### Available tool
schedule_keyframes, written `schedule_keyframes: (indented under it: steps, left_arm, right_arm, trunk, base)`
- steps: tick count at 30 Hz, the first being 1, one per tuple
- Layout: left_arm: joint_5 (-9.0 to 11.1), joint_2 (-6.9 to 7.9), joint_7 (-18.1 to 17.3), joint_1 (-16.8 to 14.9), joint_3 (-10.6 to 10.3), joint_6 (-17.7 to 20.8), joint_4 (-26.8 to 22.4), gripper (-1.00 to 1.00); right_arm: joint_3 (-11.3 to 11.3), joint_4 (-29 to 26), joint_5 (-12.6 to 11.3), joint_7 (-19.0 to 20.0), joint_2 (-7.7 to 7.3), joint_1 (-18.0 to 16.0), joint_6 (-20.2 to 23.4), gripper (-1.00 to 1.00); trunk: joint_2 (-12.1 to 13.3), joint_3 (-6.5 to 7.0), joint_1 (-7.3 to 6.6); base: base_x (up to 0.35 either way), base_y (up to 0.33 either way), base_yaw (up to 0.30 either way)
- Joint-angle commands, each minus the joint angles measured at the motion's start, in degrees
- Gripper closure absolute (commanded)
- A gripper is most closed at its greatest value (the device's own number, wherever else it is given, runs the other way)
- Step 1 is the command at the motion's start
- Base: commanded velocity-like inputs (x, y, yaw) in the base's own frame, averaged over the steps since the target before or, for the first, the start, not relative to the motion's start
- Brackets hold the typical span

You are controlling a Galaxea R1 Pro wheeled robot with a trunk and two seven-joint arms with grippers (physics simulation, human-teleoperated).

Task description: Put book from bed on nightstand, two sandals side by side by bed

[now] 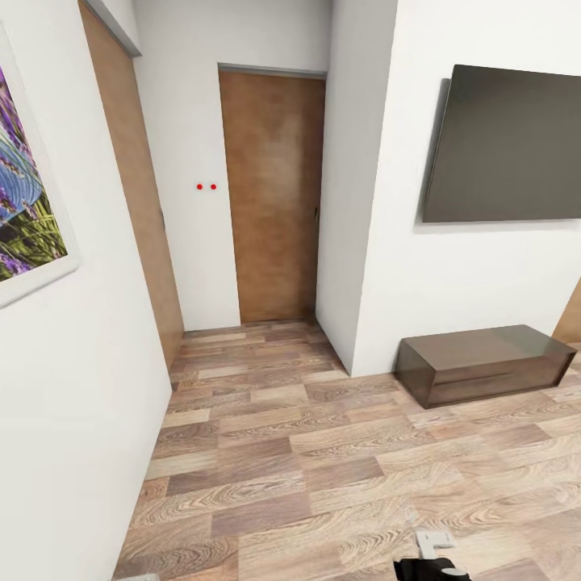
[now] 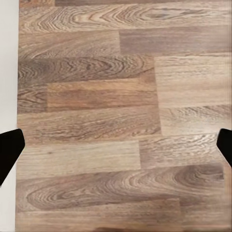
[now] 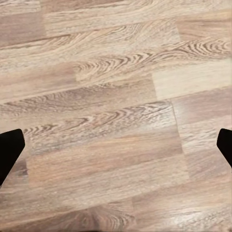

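The book, the bed, the nightstand and the sandals are out of view. I face a short passage with a wood-plank floor (image 1: 323, 452) and a closed wooden door (image 1: 274, 194) at its end. My left gripper (image 2: 116, 147) hangs open over bare planks, its black fingertips (image 2: 9, 150) far apart with nothing between them. My right gripper (image 3: 116, 147) is open too, over the floor, with dark fingertips (image 3: 9, 150) at the picture's edges. A bit of my right arm (image 1: 432, 565) shows at the bottom of the head view.
A white wall with a framed flower picture (image 1: 24, 202) runs close on my left. A second wooden door (image 1: 133, 186) stands farther along it. On the right, a dark flat screen (image 1: 508, 145) hangs above a low brown cabinet (image 1: 484, 363). A white wall corner (image 1: 347, 242) juts out beside the passage.
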Motion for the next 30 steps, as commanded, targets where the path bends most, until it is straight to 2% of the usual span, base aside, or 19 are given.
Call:
schedule_keyframes:
  steps: [1, 3, 4, 30]
  left_arm:
    - [0.6, -0.03, -0.1, 0.0, -0.4, -0.2, 0.1, -1.00]
    - [0.5, -0.11, -0.2, 0.0, -0.5, -0.2, 0.1, -1.00]
    - [0.5, -0.14, -0.2, 0.0, -0.5, -0.2, 0.1, -1.00]
    - [0.5, -0.32, -0.1, 0.1, -0.5, -0.1, 0.0, -1.00]
  right_arm:
    - [0.0, -0.2, 0.0, 0.0, -0.02, 0.3, 0.3, -1.00]
    - [0.0, -0.3, 0.0, 0.1, -0.03, 1.0, 0.3, -1.00]
    - [0.0, -0.3, 0.0, 0.1, -0.04, 4.6, 0.3, -1.00]
    - [-0.1, -0.4, 0.1, 1.8, -0.14, 5.0, 0.5, -1.00]
  trunk:
    - [0.0, -0.06, 0.00]
    - [0.0, -0.06, 0.00]
    - [0.0, -0.06, 0.00]
    - [0.0, -0.06, 0.00]
  base:
    - [0.000, 0.000, -0.022]
    - [0.000, 0.000, -0.067]
    - [0.000, 0.000, -0.119]
    - [0.000, 0.000, -0.259]
